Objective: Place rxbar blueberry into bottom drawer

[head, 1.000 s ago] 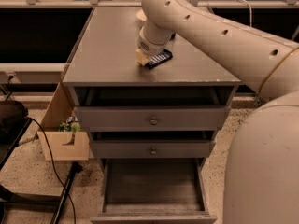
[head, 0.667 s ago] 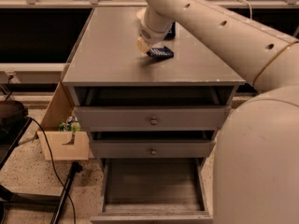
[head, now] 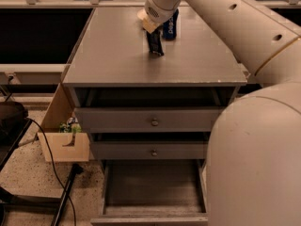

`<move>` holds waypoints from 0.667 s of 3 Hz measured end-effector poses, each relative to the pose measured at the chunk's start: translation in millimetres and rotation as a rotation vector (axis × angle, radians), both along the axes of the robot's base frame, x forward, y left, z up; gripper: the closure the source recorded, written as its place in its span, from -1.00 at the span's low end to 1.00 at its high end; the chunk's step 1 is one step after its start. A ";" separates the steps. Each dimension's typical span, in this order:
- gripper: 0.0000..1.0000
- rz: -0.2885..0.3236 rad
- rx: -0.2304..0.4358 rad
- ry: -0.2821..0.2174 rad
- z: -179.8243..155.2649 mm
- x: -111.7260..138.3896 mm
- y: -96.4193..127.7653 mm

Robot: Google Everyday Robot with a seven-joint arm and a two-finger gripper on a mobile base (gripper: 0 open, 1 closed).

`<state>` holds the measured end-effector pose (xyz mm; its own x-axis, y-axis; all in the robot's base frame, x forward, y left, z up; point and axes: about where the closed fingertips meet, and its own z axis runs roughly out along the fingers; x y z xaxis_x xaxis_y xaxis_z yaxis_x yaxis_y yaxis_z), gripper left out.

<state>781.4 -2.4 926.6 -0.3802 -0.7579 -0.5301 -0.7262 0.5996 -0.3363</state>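
Camera view: one look down over the grey cabinet (head: 117,55), with the arm (head: 244,27) reaching in from the right.
Gripper: the gripper (head: 149,24) is raised over the far middle of the cabinet top, right at the upper end of the bar.
Jaws: clamped on the bar.
Snack bar: the snack bar (head: 154,42) is held up above the cabinet top, dark wrapper, long side hanging down. Flat or tipped up? Tipped up.
Blue can: the blue can (head: 170,25) stands just beside the bar, behind and to the right.
Bottom drawer: the bottom drawer (head: 153,187) is pulled open, well below and in front of the bar.
Handling: I judge it light, flat, slightly bendy, with a slick wrapper. Best hold is a pinch across the narrow width near the middle, firm enough not to slide, gentle enough not to crush.
Risk: that can is close, and a careless swing could topple it.
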 end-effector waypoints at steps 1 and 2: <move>1.00 0.001 0.003 -0.062 37.8 -2.9 -10.8; 1.00 -0.004 0.010 -0.111 67.5 -10.2 -20.6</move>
